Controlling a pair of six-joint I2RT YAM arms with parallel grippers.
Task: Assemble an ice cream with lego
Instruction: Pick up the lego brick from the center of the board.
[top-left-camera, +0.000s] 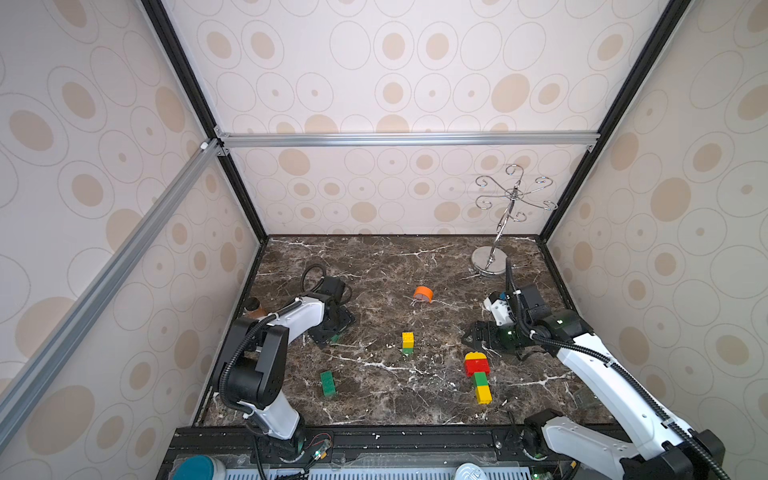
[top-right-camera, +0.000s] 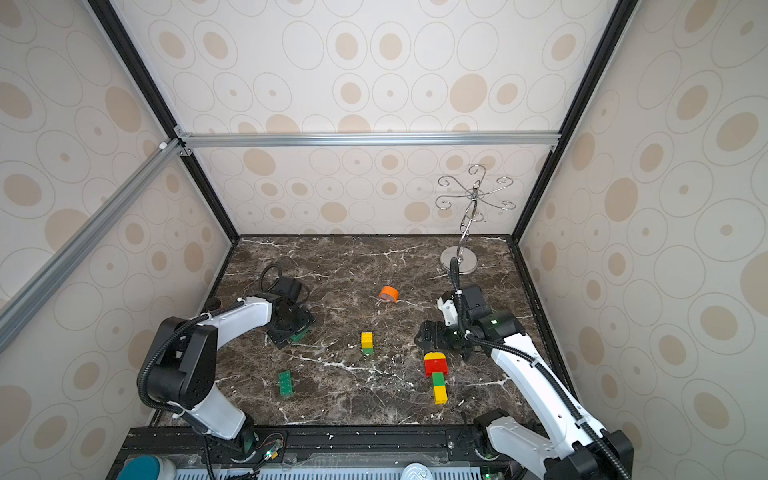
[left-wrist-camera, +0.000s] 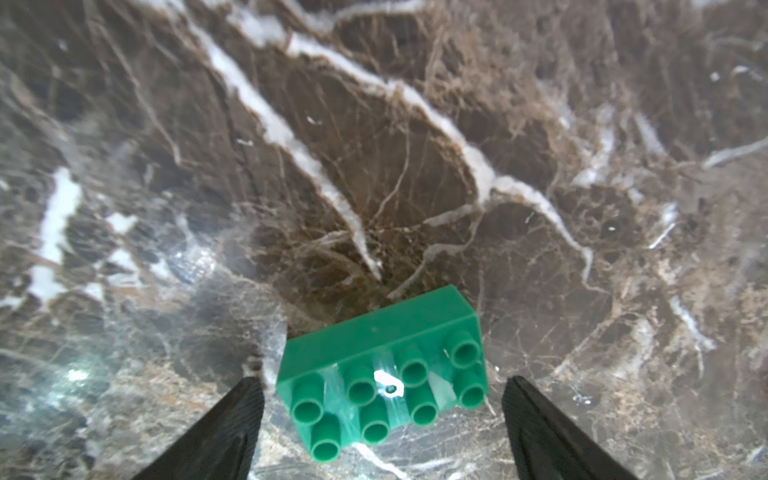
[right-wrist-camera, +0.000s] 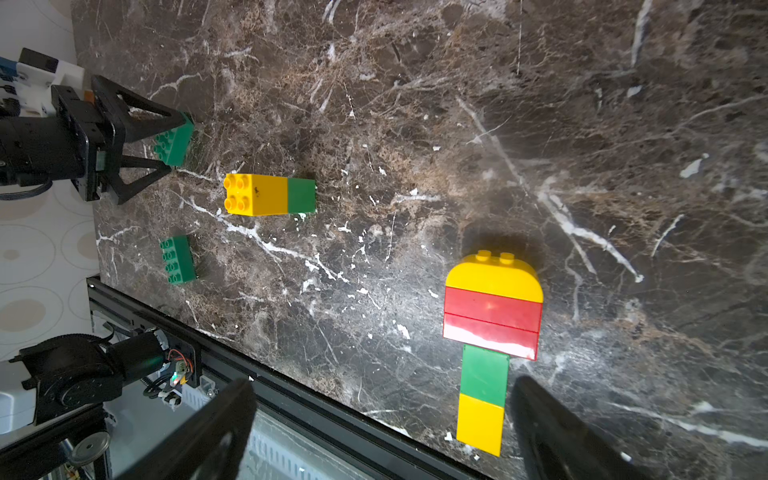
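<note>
The left end effector (left-wrist-camera: 383, 379) stands spread around a green oblong brick (left-wrist-camera: 374, 332) on the bench (left-wrist-camera: 415, 145), with one finger just beside each short end. This is at the middle left in both top views. The right end effector (right-wrist-camera: 382, 382) is spread and empty, and the yellow-domed ice cream stack (right-wrist-camera: 492, 316) lies flat just below it at the lower right.

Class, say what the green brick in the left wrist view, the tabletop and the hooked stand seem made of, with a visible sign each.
Green brick: likely moulded plastic, glossy; even colour, hollow studs, a bright glint.
Tabletop: looks like polished brown marble or a printed imitation; white veins, reflections.
Hooked stand: seemingly chromed metal; mirror-bright wire and base.
</note>
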